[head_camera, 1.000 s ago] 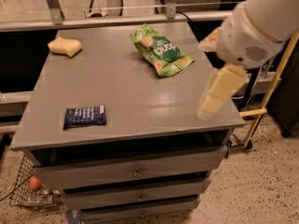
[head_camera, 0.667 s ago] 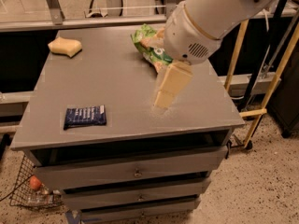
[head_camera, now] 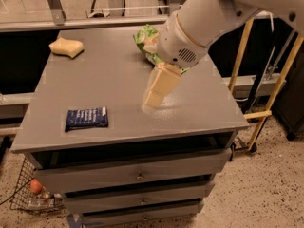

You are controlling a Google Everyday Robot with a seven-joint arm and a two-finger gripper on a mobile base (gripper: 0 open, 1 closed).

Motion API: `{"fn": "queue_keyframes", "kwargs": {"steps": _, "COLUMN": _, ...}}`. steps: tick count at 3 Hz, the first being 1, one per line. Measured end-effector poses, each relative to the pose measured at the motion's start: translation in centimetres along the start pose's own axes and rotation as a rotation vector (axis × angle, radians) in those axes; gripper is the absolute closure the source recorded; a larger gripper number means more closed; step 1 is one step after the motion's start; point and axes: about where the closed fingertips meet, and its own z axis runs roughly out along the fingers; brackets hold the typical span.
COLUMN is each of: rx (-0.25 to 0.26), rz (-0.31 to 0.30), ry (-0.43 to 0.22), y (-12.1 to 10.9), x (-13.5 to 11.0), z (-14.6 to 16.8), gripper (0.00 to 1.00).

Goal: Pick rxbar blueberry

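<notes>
The rxbar blueberry (head_camera: pixel 86 118) is a small flat navy-blue bar with white print. It lies on the grey cabinet top (head_camera: pixel 114 75) near the front left corner. My gripper (head_camera: pixel 154 99) hangs above the middle of the top, to the right of the bar and well apart from it. Its cream-coloured fingers (head_camera: pixel 161 85) point down and to the left. Nothing is held in it.
A green crinkly snack bag (head_camera: pixel 146 42) lies at the back, partly hidden by my arm. A pale yellow sponge (head_camera: pixel 66 47) sits at the back left. Drawers fill the cabinet front. A wire basket (head_camera: pixel 33 196) stands on the floor at the left.
My arm and gripper have swung left from beyond the right edge to over the middle of the top. The bar, bag and sponge have not moved.
</notes>
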Motion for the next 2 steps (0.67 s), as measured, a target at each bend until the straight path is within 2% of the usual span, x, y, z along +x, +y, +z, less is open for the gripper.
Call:
{"fn": "queue_keyframes", "kwargs": {"steps": 1, "rx": -0.026, "rz": 0.005, "ry": -0.006, "y": -2.7, "x": -1.7, "z": 4.8, "gripper": 0.00}}
{"fn": "queue_keyframes", "kwargs": {"steps": 2, "rx": -0.023, "rz": -0.030, "ry": 0.024, "y": -3.6, "x": -4.2, "z": 9.3, "gripper": 0.00}}
